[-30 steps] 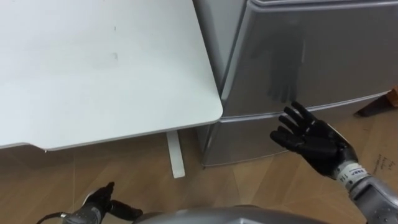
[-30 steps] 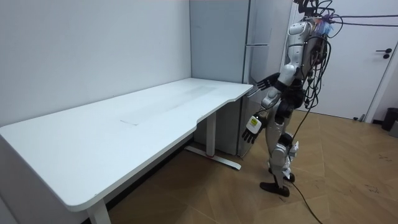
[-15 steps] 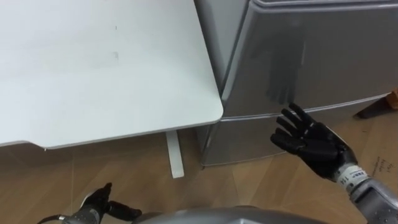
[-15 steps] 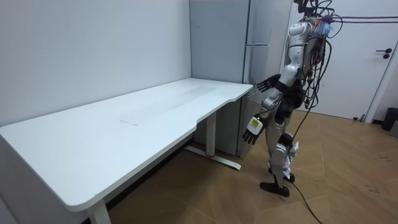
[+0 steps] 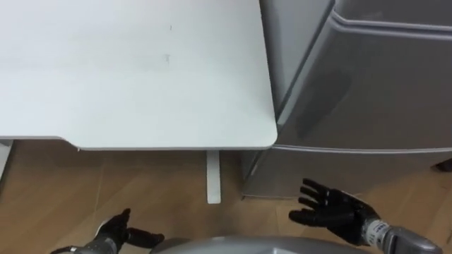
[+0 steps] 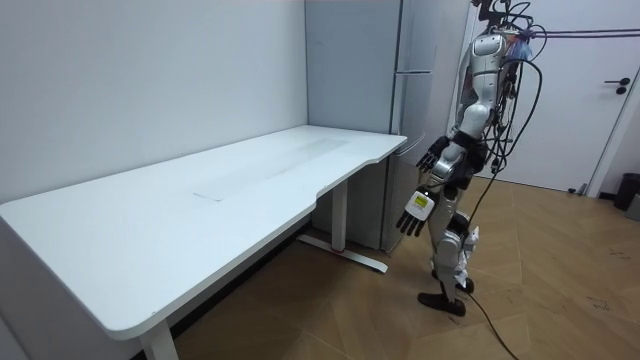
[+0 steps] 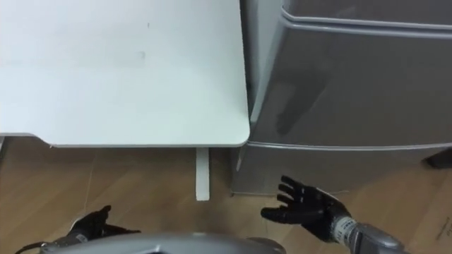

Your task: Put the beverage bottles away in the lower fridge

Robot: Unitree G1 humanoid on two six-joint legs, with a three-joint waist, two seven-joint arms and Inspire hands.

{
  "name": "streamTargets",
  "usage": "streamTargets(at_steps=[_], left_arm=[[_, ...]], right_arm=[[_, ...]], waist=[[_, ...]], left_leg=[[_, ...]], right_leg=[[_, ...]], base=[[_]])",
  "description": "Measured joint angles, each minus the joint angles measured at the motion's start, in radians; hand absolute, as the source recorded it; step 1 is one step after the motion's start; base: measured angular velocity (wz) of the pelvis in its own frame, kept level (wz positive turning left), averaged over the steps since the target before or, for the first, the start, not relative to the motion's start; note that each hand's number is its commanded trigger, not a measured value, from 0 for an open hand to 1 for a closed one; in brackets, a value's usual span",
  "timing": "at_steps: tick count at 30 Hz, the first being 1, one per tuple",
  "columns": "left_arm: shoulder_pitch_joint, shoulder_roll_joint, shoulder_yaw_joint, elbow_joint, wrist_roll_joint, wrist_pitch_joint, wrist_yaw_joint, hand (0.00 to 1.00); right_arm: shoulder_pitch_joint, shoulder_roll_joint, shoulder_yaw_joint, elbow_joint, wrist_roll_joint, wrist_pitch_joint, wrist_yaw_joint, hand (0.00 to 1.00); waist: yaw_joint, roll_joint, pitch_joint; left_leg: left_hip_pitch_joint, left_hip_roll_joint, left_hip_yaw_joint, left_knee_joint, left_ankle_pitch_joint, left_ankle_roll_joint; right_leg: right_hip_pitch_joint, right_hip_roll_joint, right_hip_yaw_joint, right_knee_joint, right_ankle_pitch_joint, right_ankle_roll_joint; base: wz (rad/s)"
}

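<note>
The grey fridge [image 5: 367, 85] stands straight ahead on my right, both doors closed. A seam separates its upper door from the lower door [image 5: 339, 173]. My right hand [image 5: 332, 210] is open with fingers spread, held low in front of the lower door and apart from it. My left hand [image 5: 116, 233] hangs low at the bottom left, open and holding nothing. In the room view I stand upright facing the fridge [image 6: 400, 100], with the right hand [image 6: 432, 158] at hip height and the left hand [image 6: 415, 212] lower.
A large white desk [image 5: 141, 70] sits on my left, its corner close beside the fridge. Its white leg [image 5: 213, 176] stands on the wooden floor [image 5: 155, 190] next to the fridge's base. A white room door [image 6: 620, 100] is behind me.
My right hand has dropped from in front of the door seam to low before the lower door. The eye view has shifted, so desk and fridge sit further right.
</note>
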Motion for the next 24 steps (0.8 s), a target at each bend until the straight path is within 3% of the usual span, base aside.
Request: streamTargets(at_steps=[8,15,18,24], left_arm=[[-0.004,-0.030,0.060,0.019,0.005,0.000,0.005,0.00],[0.008,-0.049,0.112,0.045,0.009,-0.003,0.023,0.00],[0.015,-0.054,0.118,0.050,0.009,-0.003,0.032,0.00],[0.019,-0.068,0.119,0.054,0.019,-0.002,0.057,0.00]], right_arm=[[-0.055,0.057,0.005,0.203,-0.021,0.002,-0.031,0.00],[-0.094,0.121,0.000,0.393,0.028,0.005,-0.108,0.00],[-0.098,0.134,-0.004,0.419,0.045,0.001,-0.145,0.00],[-0.096,0.149,-0.012,0.434,0.046,-0.002,-0.241,0.00]], waist=[[0.040,0.003,0.0044],[0.041,0.002,0.0048],[0.039,0.002,0.0049],[0.038,0.012,0.0050]], left_leg=[[-0.010,-0.010,-0.030,0.007,0.003,-0.002],[-0.013,-0.017,-0.058,0.006,0.007,0.003],[-0.011,-0.029,-0.072,0.008,0.008,0.004],[-0.007,-0.031,-0.088,0.014,0.008,0.005]], right_leg=[[0.008,-0.003,-0.037,0.000,-0.001,0.001],[0.016,-0.004,-0.054,-0.003,-0.004,0.006],[0.030,-0.004,-0.062,-0.017,-0.004,0.007],[0.042,-0.004,-0.063,-0.017,-0.004,0.007]], base=[[0.11],[0.12],[0.14],[0.10]])
